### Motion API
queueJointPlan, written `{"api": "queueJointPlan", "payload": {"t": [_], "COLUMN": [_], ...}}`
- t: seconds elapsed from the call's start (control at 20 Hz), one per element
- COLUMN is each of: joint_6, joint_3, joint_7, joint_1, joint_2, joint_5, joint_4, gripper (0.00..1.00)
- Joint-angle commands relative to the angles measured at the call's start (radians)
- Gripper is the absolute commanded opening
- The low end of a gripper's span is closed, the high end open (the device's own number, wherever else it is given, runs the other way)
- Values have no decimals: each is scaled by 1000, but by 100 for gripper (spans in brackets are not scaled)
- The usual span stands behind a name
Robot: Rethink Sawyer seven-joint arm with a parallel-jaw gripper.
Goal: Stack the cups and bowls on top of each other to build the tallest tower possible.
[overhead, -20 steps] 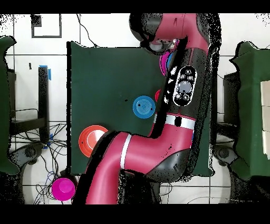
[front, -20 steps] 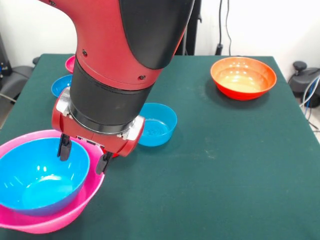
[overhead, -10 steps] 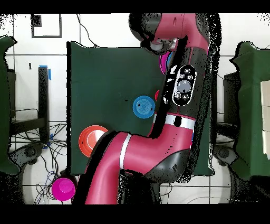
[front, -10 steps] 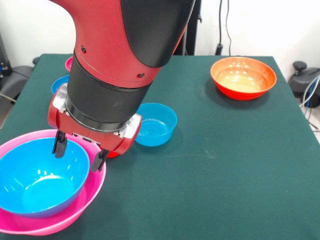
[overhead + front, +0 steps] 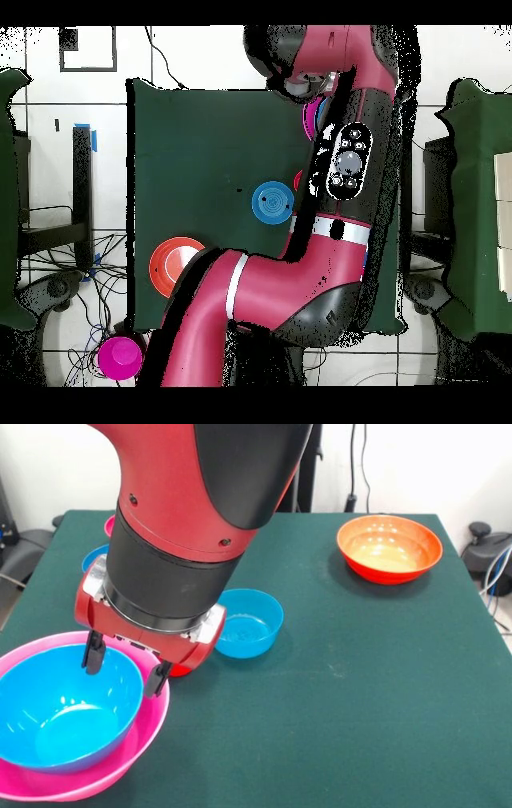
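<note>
Gripper (image 5: 124,670) fingers are spread apart and hold nothing, straddling the rim of the large light blue bowl (image 5: 60,712) at about its two o'clock. That bowl sits nested inside the hot-pink bowl (image 5: 120,760); I take this pair as the tower so far, down at the front view's seven o'clock and running past the picture's lower left edge. I judge the task barely begun. Left to add: a small blue bowl (image 5: 250,624) just beside the wrist, an orange bowl (image 5: 390,548) far off at one o'clock, and another blue bowl (image 5: 94,557) and a magenta one (image 5: 110,524) half hidden behind the arm. Open green table (image 5: 360,696) spreads from three to five o'clock, giving me room to swing.
</note>
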Motion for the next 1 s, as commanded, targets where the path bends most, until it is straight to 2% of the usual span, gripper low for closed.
{"api": "queueJointPlan", "payload": {"t": [0.05, 0.3, 0.9, 1.0], "joint_6": [-2, 23, 40, 53], "joint_3": [16, 9, 8, 3], "joint_7": [-201, -176, -44, -12], "joint_1": [34, 57, 145, 160], "joint_2": [-48, -99, -274, -292], "joint_5": [8, 7, 1, 1], "joint_4": [139, 190, 441, 457], "gripper": [100, 100, 100, 100]}}
